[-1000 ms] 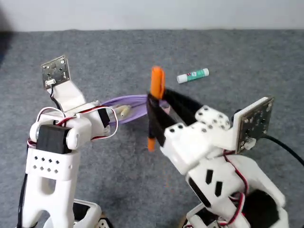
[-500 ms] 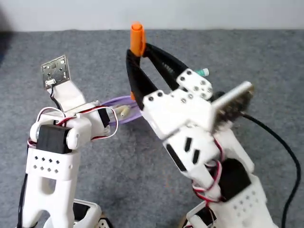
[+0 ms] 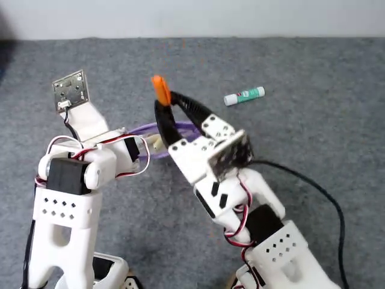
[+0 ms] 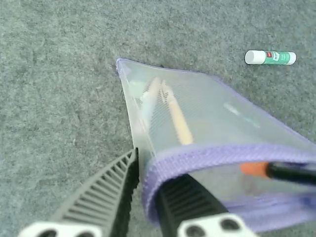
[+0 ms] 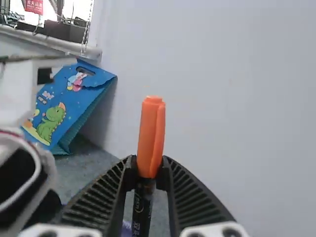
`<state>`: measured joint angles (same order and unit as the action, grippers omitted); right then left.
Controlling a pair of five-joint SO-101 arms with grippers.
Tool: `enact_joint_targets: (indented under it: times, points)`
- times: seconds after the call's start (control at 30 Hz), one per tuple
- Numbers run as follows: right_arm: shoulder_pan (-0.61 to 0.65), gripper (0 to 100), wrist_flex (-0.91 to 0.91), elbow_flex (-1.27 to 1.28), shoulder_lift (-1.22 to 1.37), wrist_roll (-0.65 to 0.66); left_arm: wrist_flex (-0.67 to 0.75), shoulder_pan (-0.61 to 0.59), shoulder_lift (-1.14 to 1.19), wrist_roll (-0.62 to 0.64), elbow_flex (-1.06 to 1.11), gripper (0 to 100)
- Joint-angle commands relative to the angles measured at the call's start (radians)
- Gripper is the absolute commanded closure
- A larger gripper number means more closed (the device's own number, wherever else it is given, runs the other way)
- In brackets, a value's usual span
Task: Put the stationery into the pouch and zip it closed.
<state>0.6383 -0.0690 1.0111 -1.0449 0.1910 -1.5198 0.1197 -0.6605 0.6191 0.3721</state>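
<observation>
Orange-capped black marker (image 3: 160, 88) is being lowered, clamped by right gripper (image 3: 164, 107). Purple-edged clear pouch (image 4: 212, 113) is being pinched by left gripper (image 4: 146, 170).

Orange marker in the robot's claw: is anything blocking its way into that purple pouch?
Nothing visible does. The orange marker, held upright by the right gripper, has its lower end at the open mouth of the pouch, whose edge the left gripper pinches. The pencil inside lies deeper.

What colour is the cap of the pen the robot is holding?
Orange. The pen cap shows best in the right wrist view.
</observation>
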Motion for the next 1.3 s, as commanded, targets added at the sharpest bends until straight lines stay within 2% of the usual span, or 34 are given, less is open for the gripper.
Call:
enact_joint_targets:
  times: [0.0, 0.1, 0.27, 0.47, 0.53, 0.77, 0.87, 0.93, 1.17, 1.27]
  points:
    - [-0.031, 99.1, 0.079, 0.092, -0.045, 0.084, 0.02, 0.0, -0.002, 0.011, -0.01, 99]
    - [-0.033, 99.1, 0.061, 0.11, -0.059, 0.138, 0.017, 0.0, -0.005, 0.011, -0.01, 99]
    - [-0.004, 98.3, -0.117, 0.092, -0.068, 0.178, 0.015, 0.003, -0.005, 0.011, -0.01, 99]
    - [0.079, 81.7, -0.341, -0.032, -0.09, 0.104, 0.015, 0.005, -0.002, 0.011, -0.01, 99]
    - [0.081, 79.8, -0.395, -0.066, -0.093, 0.1, 0.017, 0.005, -0.002, 0.011, -0.01, 99]
    - [0.076, 83.5, -0.507, -0.209, -0.094, 0.089, 0.021, 0.006, 0.0, 0.011, -0.01, 99]
    - [0.073, 90.2, -0.561, -0.273, -0.091, 0.04, 0.021, 0.006, 0.0, 0.011, -0.01, 99]
    - [0.038, 99.0, -0.582, -0.298, -0.088, 0.017, 0.021, 0.005, 0.0, 0.011, -0.01, 99]
    - [-0.237, 99.1, -0.585, -0.311, -0.025, -0.149, 0.021, 0.003, 0.002, 0.011, -0.01, 99]
    - [-0.318, 99.1, -0.59, -0.361, 0.05, -0.247, 0.021, 0.003, 0.002, 0.011, -0.01, 99]
